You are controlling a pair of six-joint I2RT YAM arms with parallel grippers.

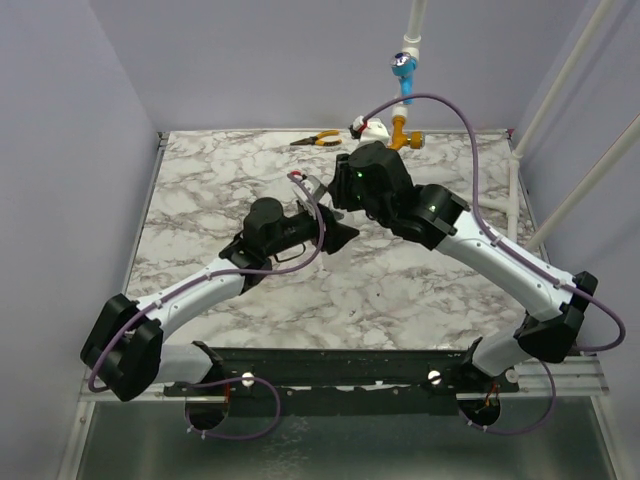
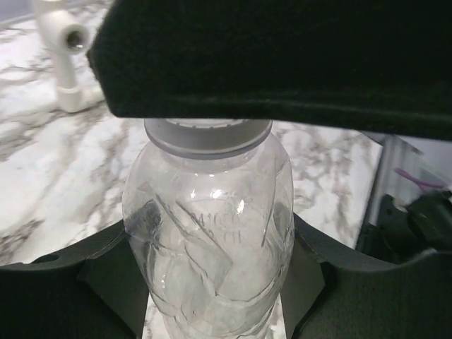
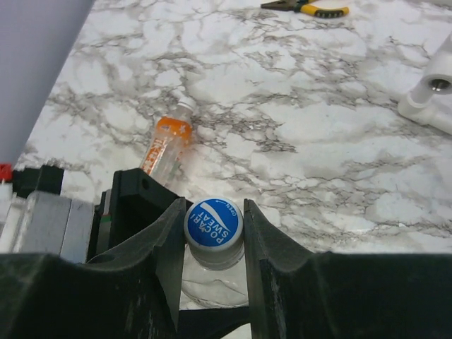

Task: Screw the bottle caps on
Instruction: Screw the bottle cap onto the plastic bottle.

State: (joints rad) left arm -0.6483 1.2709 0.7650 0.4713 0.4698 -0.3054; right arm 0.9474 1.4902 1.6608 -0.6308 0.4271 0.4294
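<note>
My left gripper (image 2: 212, 282) is shut on a clear empty bottle (image 2: 208, 233), one finger on each side of its body, holding it upright. A blue bottle cap (image 3: 214, 224) printed "Pocari Sweat" sits on that bottle's neck, and my right gripper (image 3: 214, 227) is shut on it from above. The right gripper's black underside (image 2: 282, 56) covers the cap in the left wrist view. A small bottle with an orange label (image 3: 168, 145) lies on its side on the marble behind, with a whitish cap (image 3: 185, 106) on its neck. In the top view both grippers meet mid-table (image 1: 340, 205).
Yellow-handled pliers (image 1: 316, 139) lie at the table's far edge. A white pipe with a blue valve handle (image 1: 402, 68) and an orange one (image 1: 403, 135) stands at the back right. Its white fitting (image 3: 431, 99) rests on the marble. Purple walls enclose the table.
</note>
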